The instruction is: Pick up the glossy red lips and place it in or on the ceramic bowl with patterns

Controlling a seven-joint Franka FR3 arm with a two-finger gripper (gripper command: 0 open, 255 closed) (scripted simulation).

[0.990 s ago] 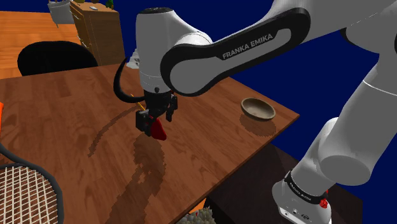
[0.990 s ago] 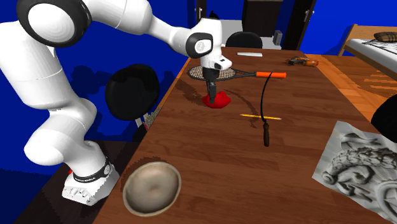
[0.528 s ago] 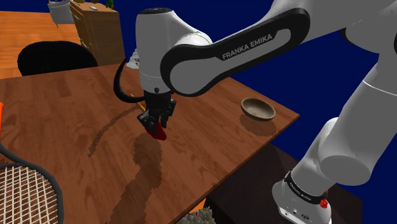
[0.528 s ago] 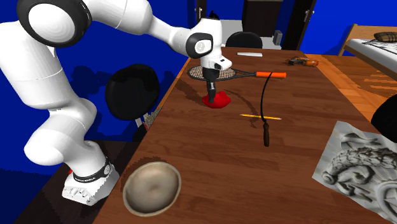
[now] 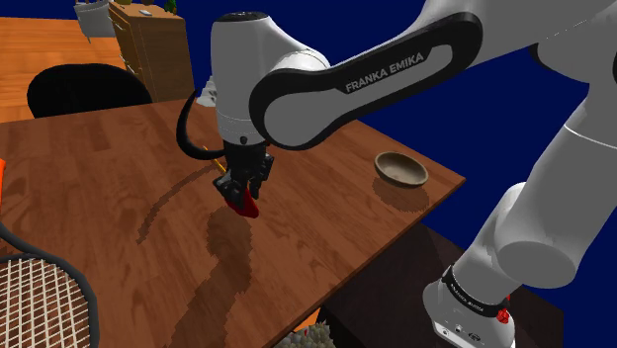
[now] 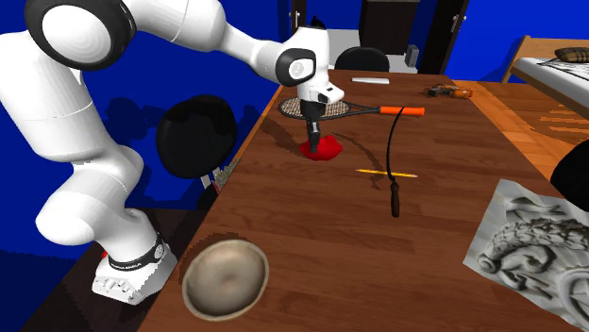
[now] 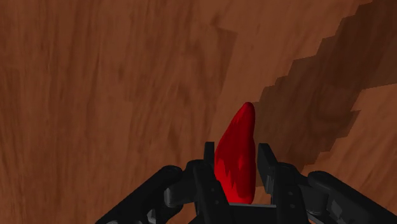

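1. All-black two-finger claw [image 7: 236, 153] on the white arm: points down at the surface, centre of the shoulder view. Narrowed, one finger pressed to each side of item 2.
2. Small glossy red lips [image 5: 247, 206]: clasped on edge between the fingers, its tip jutting past them. Upper middle of the second exterior view, low at the surface; whether it touches the wood cannot be told.
3. Shallow round tan-brown bowl [image 6: 225, 278]: upright, lower left of the second exterior view, near the surface's edge. Well apart from item 2.
4. Brown wood-grain surface [image 5: 119, 168]: carries all items listed.
5. Black-framed racket with orange handle [image 6: 340, 107]: lying flat just behind the claw in the second exterior view.
6. Black sickle: thin blade curves from near the racket handle down to a dark handle.
7. Yellow pencil [image 6: 387, 174]: lying across the sickle.
8. Grey relief-carved slab [image 6: 529, 240]: lower right, flat on the surface.
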